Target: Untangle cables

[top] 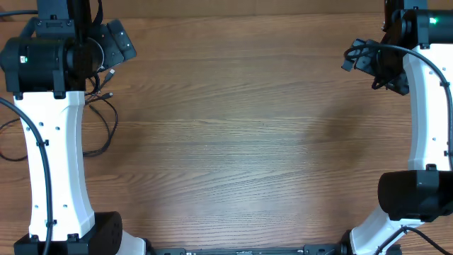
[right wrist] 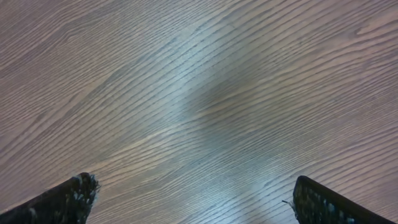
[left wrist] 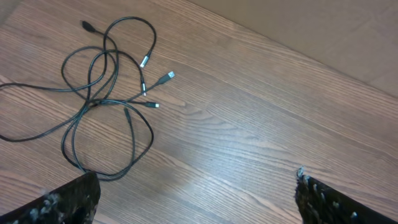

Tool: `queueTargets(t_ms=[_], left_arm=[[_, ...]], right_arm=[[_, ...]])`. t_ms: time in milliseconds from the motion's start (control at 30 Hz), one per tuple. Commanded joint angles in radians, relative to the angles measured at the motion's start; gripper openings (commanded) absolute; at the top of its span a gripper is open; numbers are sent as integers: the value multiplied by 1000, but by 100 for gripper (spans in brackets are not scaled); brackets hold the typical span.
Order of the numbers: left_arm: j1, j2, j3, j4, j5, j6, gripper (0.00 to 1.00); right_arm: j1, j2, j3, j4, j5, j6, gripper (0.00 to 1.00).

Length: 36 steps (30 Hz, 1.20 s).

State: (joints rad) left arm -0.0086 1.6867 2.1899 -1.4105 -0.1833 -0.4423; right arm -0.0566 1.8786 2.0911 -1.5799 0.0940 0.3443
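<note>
Both units stand spread wide: the left tool (left wrist: 194, 182) and the right tool (right wrist: 194, 183) each hold nothing, with bare wood grain showing between the fingers.

Location of the cables (left wrist: 93, 102): they lie flat on the tabletop (top: 233, 142) at its left side, in one loose tangle of thin black cords. Several loops cross at a single point near the middle of the tangle. Four silvery plugs (left wrist: 166, 77) fan out from the tangle towards the right in the left wrist view. One black plug (left wrist: 86, 26) lies at the top of the tangle. Two strands run off the left edge of that view.

Position relative to the left tool: the tangle lies ahead of the tool and offset to the left in the wrist view, outside the gap between the fingers. The lowest loop appears just beside the tip of the left-hand finger (left wrist: 68, 199); contact cannot be confirmed from this view. The right-hand finger (left wrist: 336, 202) is well apart from every strand.

In the overhead view, the left arm (top: 53, 156) covers part of the tangle, and loops show on both sides of it.

Position relative to the right tool: the right tool sits at the opposite, right side of the tabletop, well apart from the cables.
</note>
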Motion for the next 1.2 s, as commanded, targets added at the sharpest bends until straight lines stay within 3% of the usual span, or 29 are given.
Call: queueTargets(t_ms=[0, 367, 667, 867, 1167], left_arm=[[3, 1, -4, 0, 20, -7, 100], [3, -2, -4, 0, 19, -6, 100], [0, -121, -6, -51, 34, 0, 99], [-3, -221, -143, 111, 40, 13, 100], [-5, -443, -741, 653, 196, 11, 100]], right_arm=[[0, -2, 3, 4, 10, 8, 100], [0, -2, 3, 4, 10, 8, 100], [0, -2, 3, 4, 10, 8, 100], [0, -2, 3, 4, 10, 8, 100], [0, -2, 3, 4, 10, 8, 100]])
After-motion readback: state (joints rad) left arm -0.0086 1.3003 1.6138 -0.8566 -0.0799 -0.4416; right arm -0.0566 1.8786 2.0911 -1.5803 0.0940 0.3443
